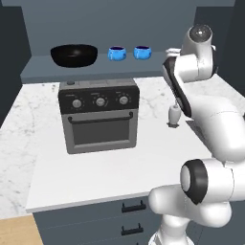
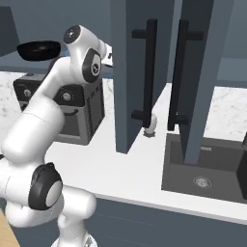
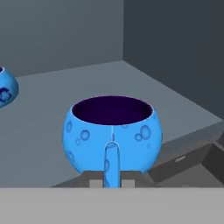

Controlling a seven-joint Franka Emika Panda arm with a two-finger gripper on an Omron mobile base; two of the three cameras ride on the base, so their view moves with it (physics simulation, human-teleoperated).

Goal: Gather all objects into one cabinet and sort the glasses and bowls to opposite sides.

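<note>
The wide black bowl (image 1: 74, 55) (image 2: 38, 49) sits at the left of the slate cabinet's shelf floor (image 1: 95, 71). Two small blue cups stand upright to its right, one (image 1: 116, 53) near the middle and one (image 1: 142, 52) further right. In the hand view a third blue cup, hidden behind my arm in the base views (image 3: 111, 131), is close in front with its handle towards me, and another cup (image 3: 6, 89) is at the left edge. My gripper (image 3: 111, 181) (image 1: 170, 50) is level with the shelf, just right of the right cup. It is closed, with a tip on either side of the handle and the third cup held.
A grey countertop oven (image 1: 99, 115) with three knobs stands on the marble counter under the shelf. A pale soap bottle (image 1: 174, 115) (image 2: 151, 123) is beside it. The open cabinet doors with black bar handles (image 2: 149, 72) hang over the counter beside my arm, and a dark sink (image 2: 207, 169) lies to the right.
</note>
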